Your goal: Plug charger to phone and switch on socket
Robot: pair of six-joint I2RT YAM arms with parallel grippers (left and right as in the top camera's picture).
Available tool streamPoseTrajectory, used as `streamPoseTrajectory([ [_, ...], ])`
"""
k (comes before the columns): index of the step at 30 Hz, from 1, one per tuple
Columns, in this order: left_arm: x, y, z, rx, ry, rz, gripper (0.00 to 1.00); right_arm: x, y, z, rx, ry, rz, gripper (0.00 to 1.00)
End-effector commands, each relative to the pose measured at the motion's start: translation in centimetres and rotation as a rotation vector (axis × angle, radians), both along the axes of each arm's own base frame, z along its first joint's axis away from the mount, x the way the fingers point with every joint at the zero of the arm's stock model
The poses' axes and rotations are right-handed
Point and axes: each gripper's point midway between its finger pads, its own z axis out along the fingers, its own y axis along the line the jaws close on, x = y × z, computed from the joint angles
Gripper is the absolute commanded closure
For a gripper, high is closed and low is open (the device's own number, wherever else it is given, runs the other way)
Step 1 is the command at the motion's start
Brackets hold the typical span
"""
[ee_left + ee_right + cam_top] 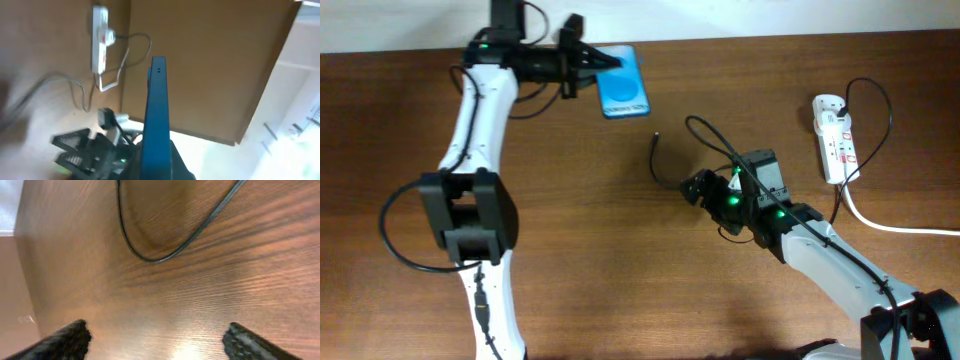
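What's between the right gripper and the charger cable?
Only bare tabletop; the right wrist view shows the charger looping ahead of the open right gripper, untouched.

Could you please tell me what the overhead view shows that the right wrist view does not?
Only overhead: the phone held by the left gripper, the socket with its white lead, and both arms. Only right wrist: a close look at the right gripper, open with nothing between its fingers. Both: the charger, its black cable curving over the brown table.
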Motion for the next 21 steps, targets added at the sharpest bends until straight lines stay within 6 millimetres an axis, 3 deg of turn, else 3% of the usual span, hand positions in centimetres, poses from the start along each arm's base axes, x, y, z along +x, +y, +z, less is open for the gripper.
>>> streamPoseTrajectory([
  [1, 0.5, 4.0, 1.4, -0.057, -0.153, 0.026, 1.00, -0.1, 0.8, 1.2, -0.016, -0.055, 0.132, 0.20],
  [4, 1.3, 6.8, 1.4, -0.042, -0.241, 0.075, 1.00, 1.0, -0.1, 3.9, -0.138, -0.062, 0.165, 0.25],
  [6, 1.6, 8.0, 1.4, -0.037, -0.273, 0.095, 1.00, 2.3, -1.0, 6.9, -0.222, -0.098, 0.160, 0.27],
  [11, 2.0, 10.1, 1.3, -0.030, -0.275, 0.136, 1.00, 5.8, -0.3, 12.2, -0.260, -0.170, 0.177, 0.36],
  [17, 2.0, 10.7, 1.3, -0.030, -0.271, 0.147, 1.00, 10.9, 1.8, 10.8, -0.332, -0.046, 0.247, 0.44],
  [21, 2.0, 10.7, 1.3, -0.029, -0.271, 0.147, 1.00, 13.2, 4.2, 6.8, -0.304, 0.018, 0.242, 0.52],
])
